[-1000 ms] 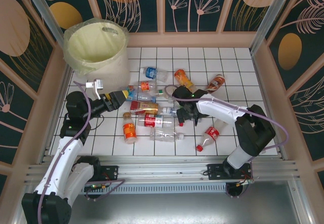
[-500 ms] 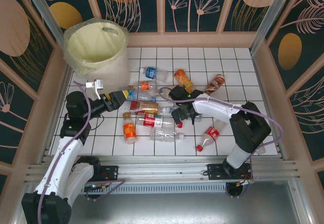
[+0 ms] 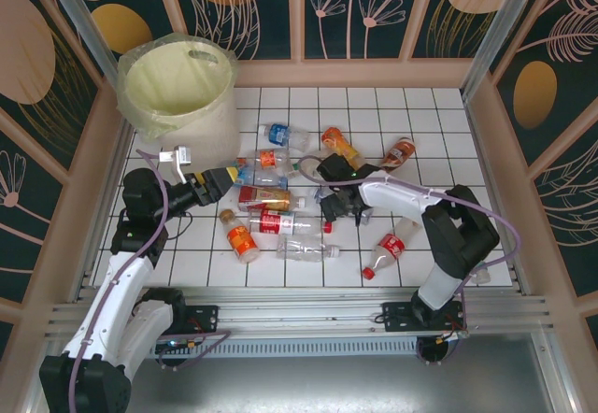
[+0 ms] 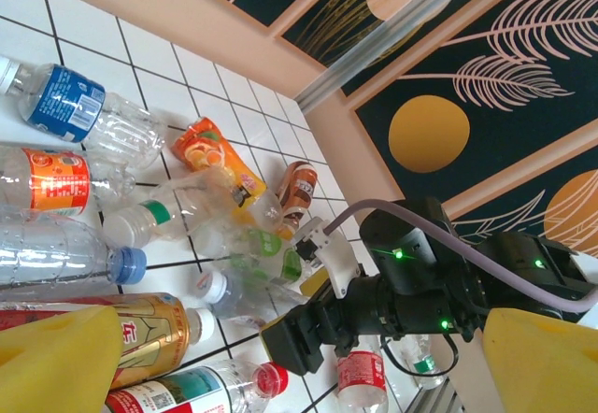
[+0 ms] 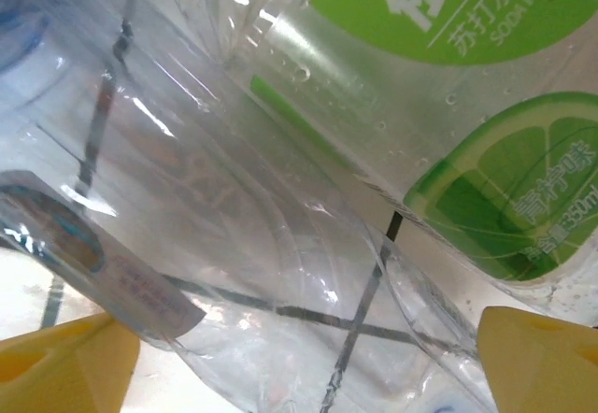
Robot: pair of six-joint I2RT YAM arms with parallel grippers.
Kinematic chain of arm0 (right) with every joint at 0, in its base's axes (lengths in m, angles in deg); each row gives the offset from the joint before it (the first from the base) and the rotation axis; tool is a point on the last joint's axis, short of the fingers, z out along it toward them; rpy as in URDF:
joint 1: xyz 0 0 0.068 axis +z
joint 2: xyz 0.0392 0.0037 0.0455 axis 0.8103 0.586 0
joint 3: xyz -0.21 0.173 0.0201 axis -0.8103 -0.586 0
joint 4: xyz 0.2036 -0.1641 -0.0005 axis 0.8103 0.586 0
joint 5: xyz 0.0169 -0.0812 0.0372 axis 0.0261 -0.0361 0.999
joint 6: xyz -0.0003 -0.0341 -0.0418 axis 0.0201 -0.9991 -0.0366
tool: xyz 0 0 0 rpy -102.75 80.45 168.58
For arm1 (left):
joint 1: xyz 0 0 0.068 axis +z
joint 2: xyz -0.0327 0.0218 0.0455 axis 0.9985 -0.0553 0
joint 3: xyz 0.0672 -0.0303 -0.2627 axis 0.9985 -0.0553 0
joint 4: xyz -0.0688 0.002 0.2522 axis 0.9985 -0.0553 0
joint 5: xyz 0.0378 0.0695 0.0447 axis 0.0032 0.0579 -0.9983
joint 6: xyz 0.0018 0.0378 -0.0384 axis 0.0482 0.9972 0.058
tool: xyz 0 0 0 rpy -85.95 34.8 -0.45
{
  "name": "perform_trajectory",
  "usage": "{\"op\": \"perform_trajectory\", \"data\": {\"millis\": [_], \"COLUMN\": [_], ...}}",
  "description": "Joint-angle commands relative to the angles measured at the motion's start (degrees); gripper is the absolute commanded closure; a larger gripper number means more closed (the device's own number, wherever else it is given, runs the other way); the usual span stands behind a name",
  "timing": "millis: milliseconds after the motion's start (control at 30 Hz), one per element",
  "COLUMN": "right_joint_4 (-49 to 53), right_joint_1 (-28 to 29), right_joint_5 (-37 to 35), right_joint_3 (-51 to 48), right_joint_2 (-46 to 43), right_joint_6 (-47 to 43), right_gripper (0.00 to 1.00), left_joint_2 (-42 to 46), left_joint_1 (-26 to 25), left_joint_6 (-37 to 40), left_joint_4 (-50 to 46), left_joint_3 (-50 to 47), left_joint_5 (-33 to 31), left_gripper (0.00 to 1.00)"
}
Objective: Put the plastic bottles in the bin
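Observation:
Several plastic bottles lie on the white tiled floor between the arms, among them a red-labelled one [image 3: 280, 223], an orange one [image 3: 240, 236] and a blue-labelled one [image 3: 283, 135]. The cream bin [image 3: 177, 91] with its pale bag stands at the back left. My right gripper [image 3: 329, 209] is down in the pile. In the right wrist view it [image 5: 299, 357] is open, its yellow fingertips [image 5: 65, 362] standing on either side of a clear bottle [image 5: 243, 245], beside a green-labelled bottle [image 5: 486, 123]. My left gripper [image 3: 234, 174] [image 4: 299, 366] hangs open near the bin with nothing between its fingers.
Wooden walls with dark panels [image 3: 374, 11] close in the floor on three sides. A red bottle [image 3: 385, 252] and a clear one [image 3: 304, 251] lie near the front. A metal rail [image 3: 299, 315] runs along the near edge by the arm bases.
My right gripper has shifted left and sunk into the pile of bottles. The orange bottle at the front left has tilted and slid a little. The left arm has not moved.

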Motion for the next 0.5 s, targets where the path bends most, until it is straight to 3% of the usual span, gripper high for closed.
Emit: {"op": "perform_trajectory", "data": {"millis": [0,300,467], "right_joint_4": [-1.19,-2.25,-3.26], "right_joint_1": [-1.17,-1.27,-1.11], "right_joint_5": [1.69,4.7,4.74], "right_joint_3": [-1.62,-4.11,-5.27], "right_joint_2": [-1.83,-2.38,-2.22], "right_joint_6": [1.02,1.91,1.75], "right_gripper": [0.11,0.26,0.29], "left_joint_2": [0.64,0.59,0.59], "left_joint_1": [-0.39,-0.48,-0.48], "left_joint_6": [-0.01,0.05,0.09], "left_joint_4": [1.23,1.04,1.05], "left_joint_3": [0.38,0.35,0.45], "left_joint_5": [0.09,-0.05,-0.08], "left_gripper": [0.01,0.01,0.01]}}
